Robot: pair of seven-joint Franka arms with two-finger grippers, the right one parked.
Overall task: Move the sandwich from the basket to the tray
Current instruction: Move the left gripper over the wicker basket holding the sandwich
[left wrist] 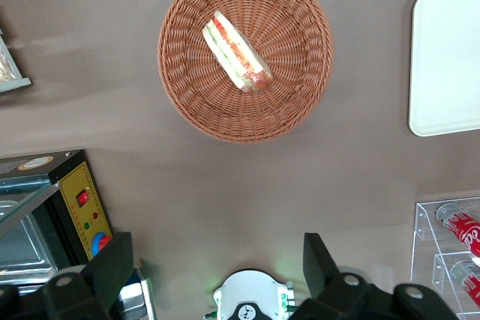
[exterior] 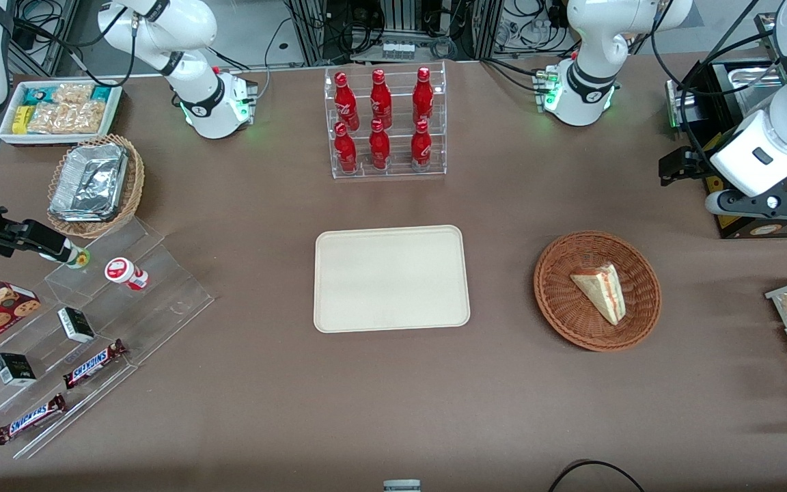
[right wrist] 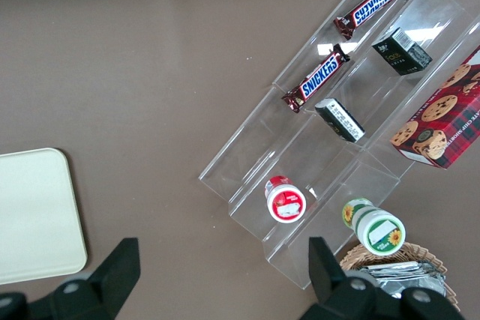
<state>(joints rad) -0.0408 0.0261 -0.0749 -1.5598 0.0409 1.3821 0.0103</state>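
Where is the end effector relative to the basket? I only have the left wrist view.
Observer: In the front view the end effector hangs above the table, farther from the front camera than the basket and not over it.
Operator: Is the whole tray free? I see only one end.
Observer: Yes, the tray is bare across its full surface. The sandwich lies in the basket.

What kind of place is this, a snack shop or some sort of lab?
Probably a robotics lab staged like a snack counter. Cola bottles, Snickers bars and a sandwich in a basket sit beside a tray, with cables around the arm bases. The gripper hangs open above the table, farther from the front camera than the basket.
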